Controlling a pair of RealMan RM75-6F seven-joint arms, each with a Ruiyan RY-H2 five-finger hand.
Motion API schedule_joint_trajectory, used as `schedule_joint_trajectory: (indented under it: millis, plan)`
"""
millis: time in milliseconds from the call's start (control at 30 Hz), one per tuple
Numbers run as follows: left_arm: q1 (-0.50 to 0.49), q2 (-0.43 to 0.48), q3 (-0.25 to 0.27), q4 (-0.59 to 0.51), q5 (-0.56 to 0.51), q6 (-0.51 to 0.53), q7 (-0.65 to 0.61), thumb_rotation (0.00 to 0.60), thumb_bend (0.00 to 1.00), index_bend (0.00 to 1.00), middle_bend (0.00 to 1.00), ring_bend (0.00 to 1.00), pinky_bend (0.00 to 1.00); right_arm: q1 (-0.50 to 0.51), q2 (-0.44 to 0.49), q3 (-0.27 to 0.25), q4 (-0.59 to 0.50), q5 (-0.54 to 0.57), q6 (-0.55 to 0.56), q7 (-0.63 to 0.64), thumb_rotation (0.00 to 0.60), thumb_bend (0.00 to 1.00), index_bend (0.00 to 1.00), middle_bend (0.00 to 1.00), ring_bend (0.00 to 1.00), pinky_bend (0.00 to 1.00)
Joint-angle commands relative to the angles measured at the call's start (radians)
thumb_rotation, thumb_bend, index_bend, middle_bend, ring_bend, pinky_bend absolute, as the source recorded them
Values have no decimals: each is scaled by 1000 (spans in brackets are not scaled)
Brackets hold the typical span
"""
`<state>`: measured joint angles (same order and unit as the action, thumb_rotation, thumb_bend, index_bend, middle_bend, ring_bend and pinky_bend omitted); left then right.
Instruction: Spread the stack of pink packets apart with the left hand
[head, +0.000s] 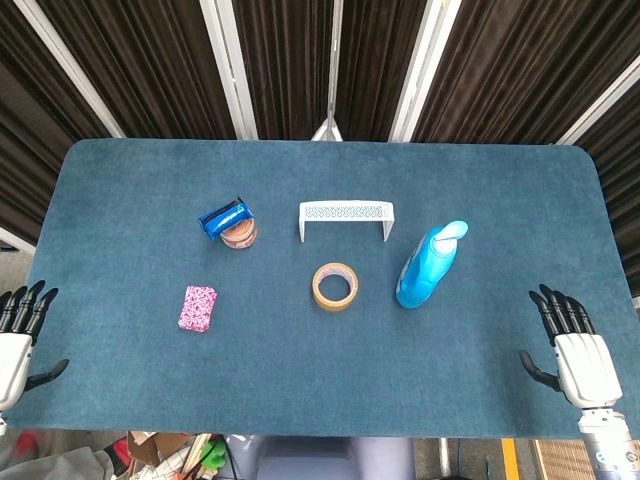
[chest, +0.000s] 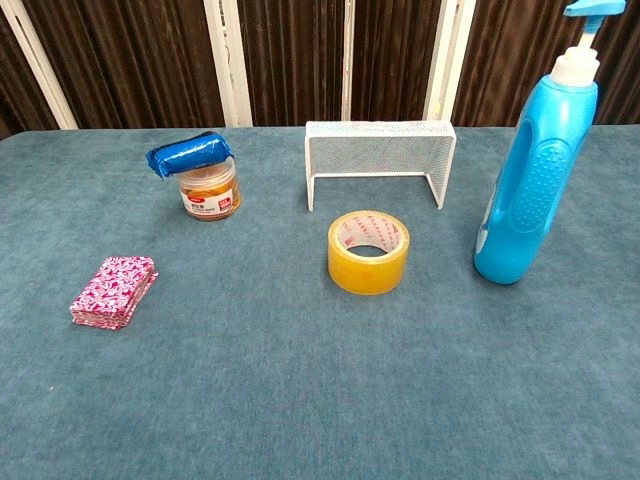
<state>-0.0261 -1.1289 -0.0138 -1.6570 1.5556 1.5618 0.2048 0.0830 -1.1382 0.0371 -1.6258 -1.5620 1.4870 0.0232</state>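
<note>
The stack of pink packets (head: 198, 308) lies squared up on the blue table's left half; the chest view shows the stack (chest: 114, 291) as a neat low pile. My left hand (head: 18, 340) hovers at the table's near left edge, fingers spread, holding nothing, well left of the stack. At the near right edge my right hand (head: 572, 352) is likewise spread and holds nothing. Neither hand appears in the chest view.
A small jar (head: 239, 235) with a blue packet (head: 224, 216) on its lid stands behind the stack. A white mesh rack (head: 346, 218), a roll of yellow tape (head: 335, 286) and a blue pump bottle (head: 427, 265) occupy the middle and right of the table (head: 120, 190).
</note>
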Motion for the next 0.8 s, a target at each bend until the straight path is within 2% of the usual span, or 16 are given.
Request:
schedule_joint_trajectory:
  millis: [33,300,433,633,800]
  plan:
    - [0,0,1,-1,0,-1,0,600,180,0,0,0,0,-1,0,-1,0,0,1,0,600,363,0,0,0,87]
    - [-5,2,3,-6,-7,-17,9,600,180,0,0,0,0,-1,0,0,-2,1,2,0,600,364,0,0,0,87]
    - [-23,10,-2,-32,-28,-58,50,600,180,0,0,0,0,0,-2,-2,-2,-3,-1,-2,600,363,0,0,0,87]
    - [-100,35,-26,-120,-103,-197,168,600,180,0,0,0,0,2,-1,2,-3,6,-6,5,600,363,0,0,0,87]
    - [-213,23,-79,-193,-298,-387,296,600,180,9,0,0,0,3,0,1,-3,4,-8,9,600,362,0,0,0,87]
